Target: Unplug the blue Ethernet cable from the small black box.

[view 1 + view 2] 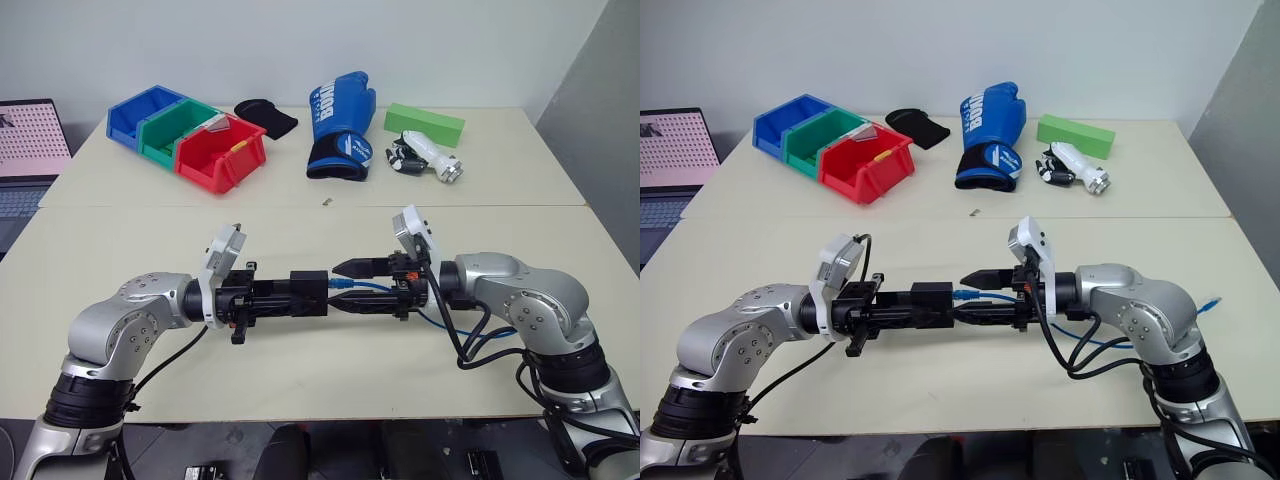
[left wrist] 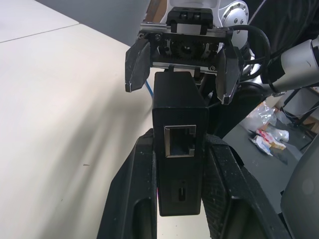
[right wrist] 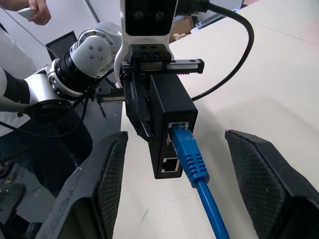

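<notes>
A pale surface [image 1: 300, 380] runs out to a white wall, and along its far side sit blue, green and red bins [image 1: 190, 135], a black cloth [image 1: 267, 117], a blue boxing glove [image 1: 340, 125], a green block [image 1: 425, 124] and a small white and black gadget [image 1: 425, 158]; a laptop [image 1: 25, 150] stands off at the far left. From the head camera, the two arms meet in mid-air above the near half of the surface: the left gripper [image 1: 300, 294] points toward the right one, its jaws clenched on the small black box [image 1: 309, 292], and the right gripper [image 1: 345, 285] points back at it with jaws spread, one finger above and one below the blue cable [image 1: 360, 287] where it enters the box. The cable trails back under the right arm, and in the right eye view its free end [image 1: 1210, 302] lies on the surface beyond that arm. In the left wrist view the box [image 2: 179, 139] stands clamped between the two fingers [image 2: 134, 199], an empty port facing the camera, with the right gripper [image 2: 179, 74] open just past it. In the right wrist view the blue plug [image 3: 185, 147] is seated in the upper port of the box [image 3: 172, 114], the wide fingers [image 3: 107, 184] well apart on either side and not touching it; a person's hand [image 3: 35, 12] shows in the background.
</notes>
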`<state>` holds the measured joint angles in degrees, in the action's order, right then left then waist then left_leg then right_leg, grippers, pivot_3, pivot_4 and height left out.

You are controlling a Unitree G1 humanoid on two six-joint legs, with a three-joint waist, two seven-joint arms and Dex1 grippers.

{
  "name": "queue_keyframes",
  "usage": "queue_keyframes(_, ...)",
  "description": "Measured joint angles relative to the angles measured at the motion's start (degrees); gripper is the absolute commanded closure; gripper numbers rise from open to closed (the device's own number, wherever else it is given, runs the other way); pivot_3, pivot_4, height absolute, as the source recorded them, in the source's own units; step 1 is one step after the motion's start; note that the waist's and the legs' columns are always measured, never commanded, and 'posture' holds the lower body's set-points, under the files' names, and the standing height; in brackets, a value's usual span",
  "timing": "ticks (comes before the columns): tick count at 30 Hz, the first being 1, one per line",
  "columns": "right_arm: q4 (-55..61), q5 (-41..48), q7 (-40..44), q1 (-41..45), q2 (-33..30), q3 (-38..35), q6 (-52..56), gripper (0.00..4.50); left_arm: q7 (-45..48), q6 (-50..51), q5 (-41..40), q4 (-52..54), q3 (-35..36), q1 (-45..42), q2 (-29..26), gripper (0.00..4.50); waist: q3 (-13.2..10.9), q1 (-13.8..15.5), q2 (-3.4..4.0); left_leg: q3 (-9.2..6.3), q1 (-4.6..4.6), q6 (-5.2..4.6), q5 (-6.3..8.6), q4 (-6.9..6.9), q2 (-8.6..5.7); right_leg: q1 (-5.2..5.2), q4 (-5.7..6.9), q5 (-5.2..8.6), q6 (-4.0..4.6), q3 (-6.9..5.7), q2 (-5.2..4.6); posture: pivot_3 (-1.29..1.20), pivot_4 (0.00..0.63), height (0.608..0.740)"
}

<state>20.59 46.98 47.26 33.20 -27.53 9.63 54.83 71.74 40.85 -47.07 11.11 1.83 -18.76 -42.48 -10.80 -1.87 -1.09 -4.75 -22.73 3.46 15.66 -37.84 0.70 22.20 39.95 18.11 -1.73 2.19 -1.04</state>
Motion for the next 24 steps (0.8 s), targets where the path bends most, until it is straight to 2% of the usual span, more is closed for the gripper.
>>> queue_keyframes(6,-0.1,0.2,0.0,0.1,0.3,0.0,0.7,1.20,0.0,0.0,0.0,0.0,0.0,0.0,0.0,3.70,0.0,0.0,0.00,0.00,-0.01,0.00,0.00,0.00,-0.01,0.01,0.00,0.00,0.00,-0.01,0.00,0.00,0.150,0.740)
queue_keyframes(9,-0.1,0.2,0.0,0.1,0.3,0.0,0.8,1.68,0.0,0.0,0.1,0.0,0.0,0.0,0.0,3.70,0.0,0.0,0.00,0.00,-0.01,0.00,0.00,0.00,-0.01,0.01,0.00,0.00,0.00,-0.01,0.00,0.00,0.150,0.740)
queue_keyframes(19,-0.3,0.9,0.2,0.1,0.1,-0.3,1.2,3.96,0.2,0.0,0.4,0.4,0.0,0.7,0.0,3.70,0.0,0.0,0.00,0.00,-0.02,0.00,0.00,0.00,-0.01,0.01,0.00,0.00,0.00,-0.01,0.01,0.00,0.150,0.740)
queue_keyframes(24,-0.5,0.9,1.2,0.1,-0.5,-0.6,1.0,4.48,0.2,0.3,0.4,0.6,0.0,0.8,0.1,3.70,0.0,0.0,0.00,0.01,-0.02,0.00,0.00,-0.01,-0.01,0.01,0.01,0.00,0.00,-0.01,0.01,0.00,0.150,0.740)
